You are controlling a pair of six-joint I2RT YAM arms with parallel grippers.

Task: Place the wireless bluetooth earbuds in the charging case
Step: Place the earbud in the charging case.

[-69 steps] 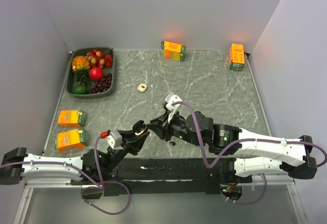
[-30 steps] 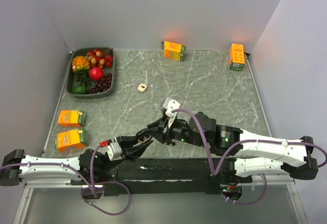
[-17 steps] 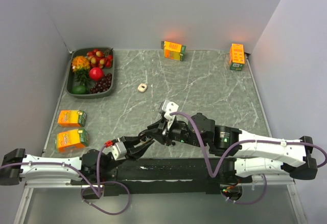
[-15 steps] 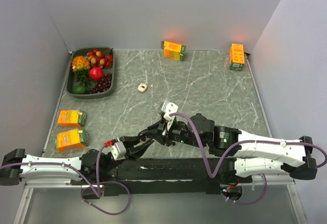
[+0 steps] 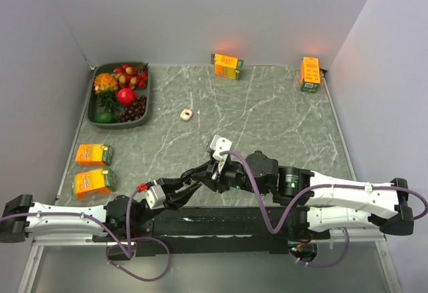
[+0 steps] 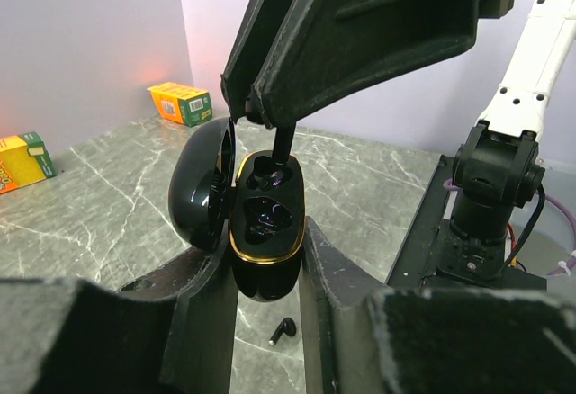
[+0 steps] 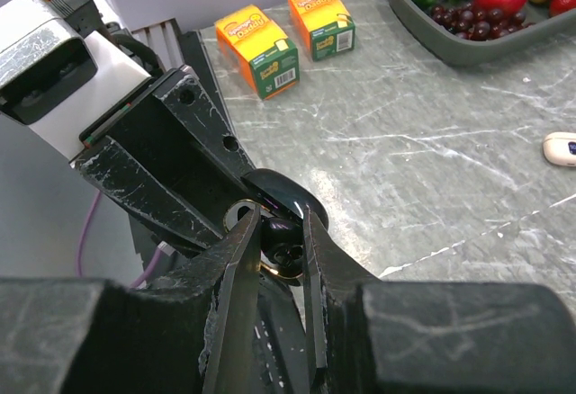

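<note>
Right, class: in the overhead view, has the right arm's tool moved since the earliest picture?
Yes. The right tool has slid toward the near edge and slightly left, farther from the orange carton at the back.

1. We see the charging case (image 6: 265, 232) as glossy black plastic with a shiny gold rim.
2. The black earbud (image 6: 282, 149) looks like smooth plastic.
3. The left gripper (image 6: 267, 255) has matt, scuffed black fingers (image 6: 202, 313).
4. The counter (image 5: 267, 106) looks like smooth veined stone.
</note>
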